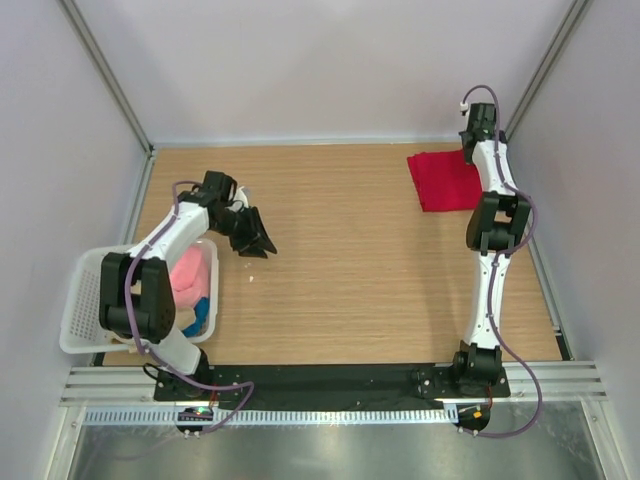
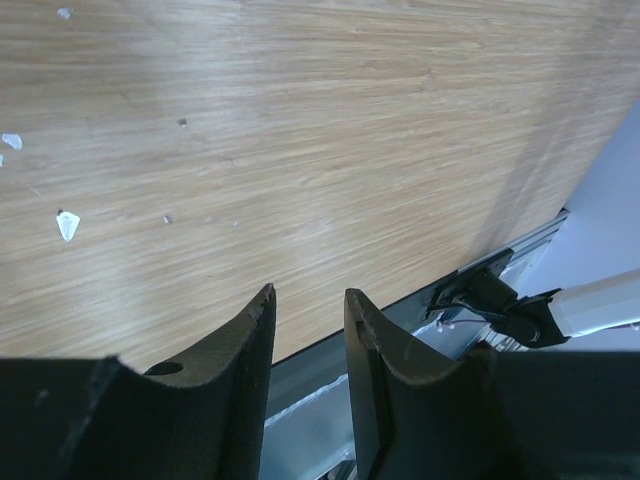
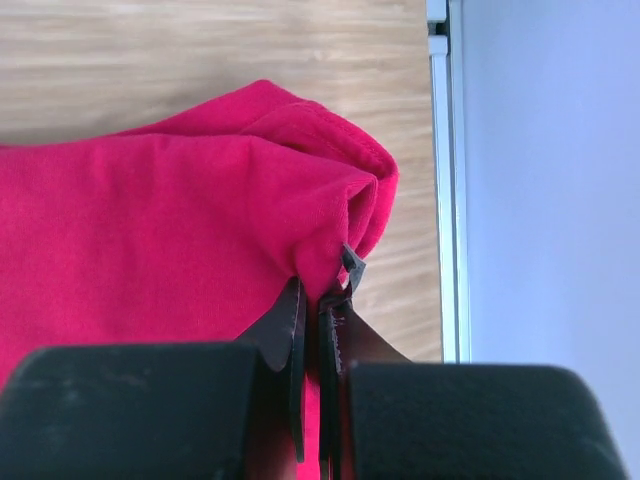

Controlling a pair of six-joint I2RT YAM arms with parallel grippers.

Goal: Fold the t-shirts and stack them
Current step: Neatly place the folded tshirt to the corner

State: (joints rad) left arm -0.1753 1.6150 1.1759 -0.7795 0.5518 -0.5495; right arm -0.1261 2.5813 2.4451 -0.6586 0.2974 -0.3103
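Two-arm workcell seen from above, with a view from each wrist.

Right claw [image 3: 320, 295] – fingers pressed together on a raised fold of the red t-shirt [image 3: 150, 230]. The cloth bunches into a rounded ridge just ahead of the fingertips and spreads flat to the left of them. To the claw's right, a narrow strip of bare table [image 3: 410, 270] is followed by a metal edge rail [image 3: 440, 200] and the pale wall [image 3: 550, 200]. In the top view the same shirt [image 1: 445, 180] lies as a rough rectangle at the far right of the table, extending from the claw toward the left and toward the arm's base.

Left claw [image 2: 308, 300] – fingers spread with a clear gap and nothing between them. It hangs over bare wood, and the pictures do not show it touching the surface. A few small white flecks [image 2: 67, 225] lie on the wood ahead of it and to its left. In the top view this claw [image 1: 258, 243] sits well apart from the red shirt, with open table [image 1: 370, 260] between them.

White mesh basket [image 1: 75, 300] – set behind and to the left of the left claw, beside that arm's base. It holds a pink t-shirt [image 1: 188, 272] and, nearer the base, a blue one [image 1: 200, 312], both crumpled.
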